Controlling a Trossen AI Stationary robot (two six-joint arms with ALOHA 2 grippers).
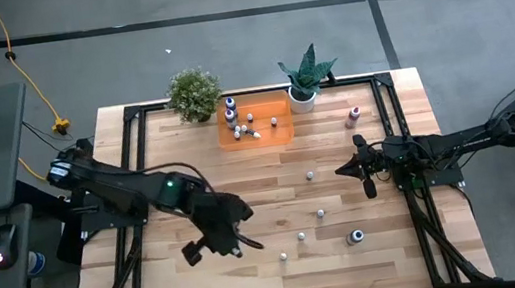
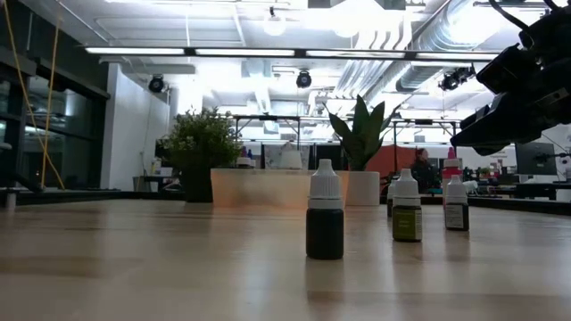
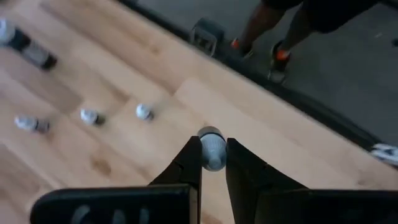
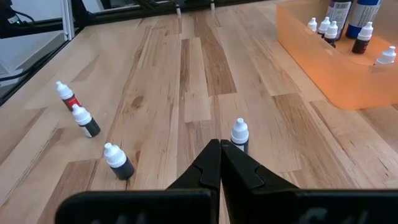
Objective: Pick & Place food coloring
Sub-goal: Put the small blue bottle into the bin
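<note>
**Left fingers clamped on one bottle; right arm idle at mid-surface**

Nearest the low camera, a dark bottle (image 2: 325, 222) with a white cap stands upright at frame centre on the wooden surface (image 2: 134, 267); two more bottles stand behind it to the right. In the left wrist view, the left gripper (image 3: 213, 155) has its fingers (image 3: 189, 163) clenched on a small grey-capped bottle (image 3: 211, 148), one finger on each side of it. In the high view this gripper (image 1: 234, 244) sits at lower centre-left of the frame. The right gripper (image 1: 364, 175) lies at centre-right of the same frame, over the surface; its fingers (image 4: 208, 165) are pressed together on nothing, with a white-capped bottle (image 4: 239, 134) standing just beyond the tips. An orange tray (image 1: 280, 132) at upper centre of the high view holds several bottles, two of them taller with blue bodies. A bushy plant (image 1: 194, 93) stands just left of the tray and a spiky plant (image 1: 306, 77) in a white pot just right of it. A pink bottle (image 1: 354, 113) stands right of the tray. Loose bottles are scattered over the lower centre, one larger dark one (image 1: 355, 237) at lower right. A person's legs (image 3: 280, 31) show beyond the surface edge in the left wrist view.
</note>
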